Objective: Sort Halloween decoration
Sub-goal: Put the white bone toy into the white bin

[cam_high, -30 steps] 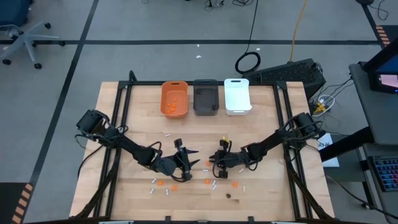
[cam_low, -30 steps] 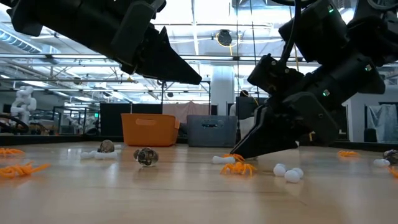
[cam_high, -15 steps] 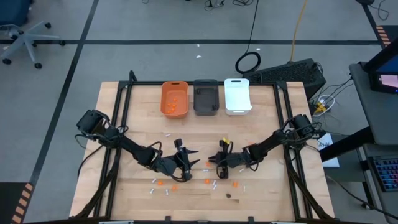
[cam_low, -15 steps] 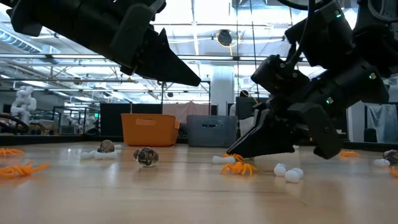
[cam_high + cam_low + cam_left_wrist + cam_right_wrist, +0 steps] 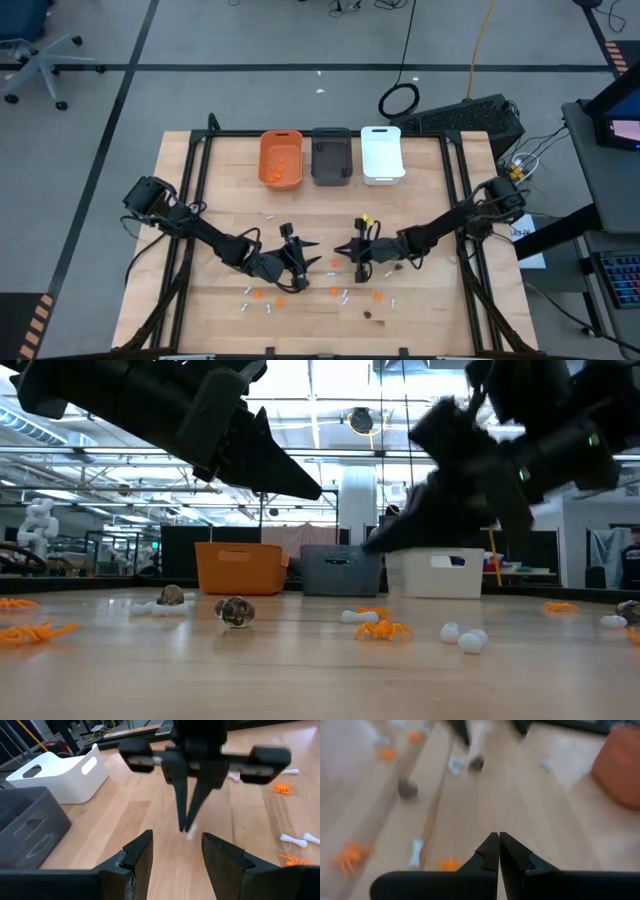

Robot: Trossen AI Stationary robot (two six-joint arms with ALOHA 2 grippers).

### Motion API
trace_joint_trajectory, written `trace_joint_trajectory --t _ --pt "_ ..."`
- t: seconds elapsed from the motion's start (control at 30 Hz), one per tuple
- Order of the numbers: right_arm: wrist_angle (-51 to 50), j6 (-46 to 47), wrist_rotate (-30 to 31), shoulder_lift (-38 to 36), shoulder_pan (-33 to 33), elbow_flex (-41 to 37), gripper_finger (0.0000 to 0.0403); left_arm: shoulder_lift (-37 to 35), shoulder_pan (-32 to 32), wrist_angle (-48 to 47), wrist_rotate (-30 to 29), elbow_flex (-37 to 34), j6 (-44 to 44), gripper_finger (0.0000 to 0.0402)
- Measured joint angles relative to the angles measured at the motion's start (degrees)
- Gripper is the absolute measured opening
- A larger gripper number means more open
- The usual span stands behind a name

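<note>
The right gripper (image 5: 499, 836) is clenched, its two dark fingers pressed flat together, and its own wrist view shows nothing between them. The left wrist view shows a pale fleck at its tips (image 5: 187, 827) — whether that is a pinched small white stick or only one lying on the wood behind, I cannot tell. In the low view it hangs clear of the light wooden table (image 5: 220, 200), above a tiny orange spider-shaped piece (image 5: 381, 628) and a small white bone-shaped stick (image 5: 357, 617) lying below centre. The likeliest trouble is therefore an empty grip, or one so slight that the piece drops on the way. The left gripper (image 5: 308, 264) waits just left of centre, fingers apart and holding nothing — close enough that a careless swing could bring the two arms together. Other pieces, including a dark brown lump (image 5: 235, 611), lie scattered across the lower middle of the table, easily knocked. The orange plastic bin (image 5: 281, 134), dark grey plastic bin (image 5: 331, 131) and white plastic bin (image 5: 381, 155) stand close together at top centre, so a late release could land in the wrong one.
</note>
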Motion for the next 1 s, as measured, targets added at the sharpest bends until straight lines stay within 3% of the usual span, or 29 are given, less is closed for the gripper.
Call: trace_joint_trajectory --t 0.17,0.33,0.57,0.7,0.87,1.0 --pt "-1.84 0.10 0.14 -7.23 0.00 0.04 0.0002 -0.54 0.00 0.45 0.00 -0.02 0.00 0.0168" --pt "-11.45 0.43 0.08 -14.51 0.11 0.15 0.0001 -1.02 0.00 1.05 0.00 -0.02 0.17 0.0168" --pt "-30.57 9.94 -9.14 -15.38 0.83 0.09 0.0003 -1.05 0.00 1.19 0.00 -0.02 0.47 0.0168" --pt "-23.50 11.92 -9.81 -14.61 2.52 -3.91 0.0027 -1.06 0.00 1.06 0.00 -0.02 0.55 0.0168" --pt "-1.60 19.04 3.63 -14.61 5.61 -14.24 0.0066 -1.09 -0.01 0.43 0.00 -0.02 0.44 0.0168" --pt "1.34 22.15 9.36 -14.63 9.84 -16.66 0.0097 -1.09 0.00 0.39 0.00 -0.02 0.46 0.0168"
